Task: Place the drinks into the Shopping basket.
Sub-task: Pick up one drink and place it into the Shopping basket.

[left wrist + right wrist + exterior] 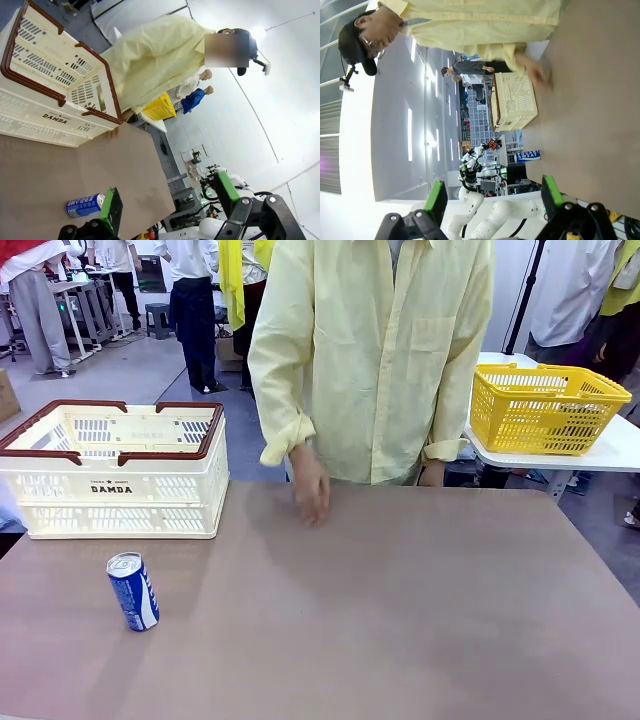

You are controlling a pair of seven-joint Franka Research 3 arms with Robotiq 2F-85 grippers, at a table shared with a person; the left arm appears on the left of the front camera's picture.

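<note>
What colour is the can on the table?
The can is blue with a silver top; front view.

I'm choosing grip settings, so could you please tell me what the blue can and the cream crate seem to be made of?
The blue can looks like thin aluminium, judging by its bright silver top and rim and its glossy printed body. The cream crate looks like rigid moulded plastic with a matt finish: the walls have even slots, and the dark red-brown rim handles are probably plastic too.

blue can (133, 592), cream slotted crate (60, 485), yellow mesh basket (545, 420)
</note>
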